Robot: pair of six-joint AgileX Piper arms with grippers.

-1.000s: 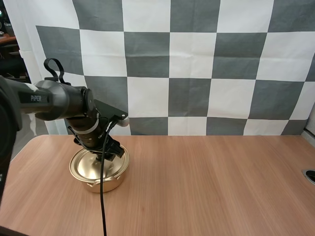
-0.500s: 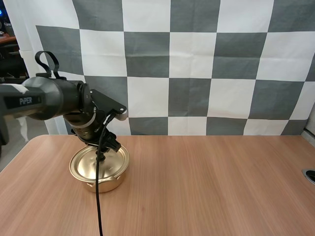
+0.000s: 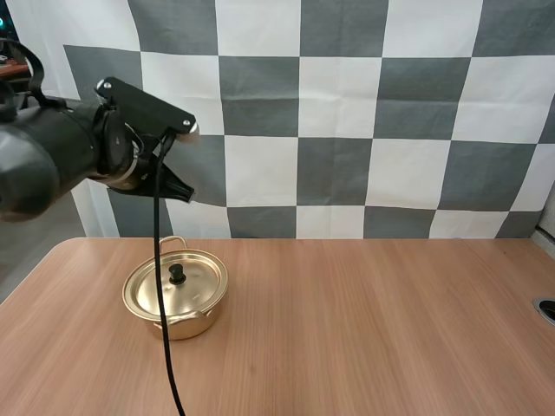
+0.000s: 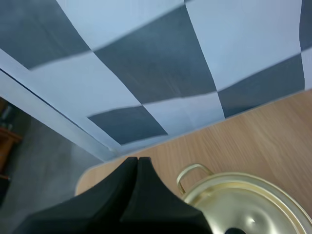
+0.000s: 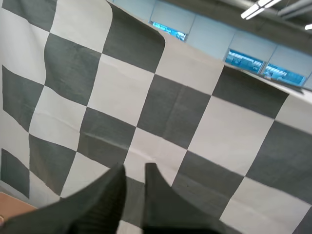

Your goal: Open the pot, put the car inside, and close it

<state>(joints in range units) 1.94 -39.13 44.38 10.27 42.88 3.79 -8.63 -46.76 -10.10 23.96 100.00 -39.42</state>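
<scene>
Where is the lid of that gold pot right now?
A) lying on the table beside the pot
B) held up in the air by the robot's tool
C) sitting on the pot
C: the lid sits on the pot with its black knob free, while the left tool hangs above it, shut on nothing.

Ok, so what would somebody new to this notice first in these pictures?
The shiny gold pot stands out first, sitting on the left part of the wooden table with its lid on and a black knob in the middle. Right after that comes the big black left arm hanging high above the pot, its left pincer shut on nothing and well clear of the lid.
</scene>
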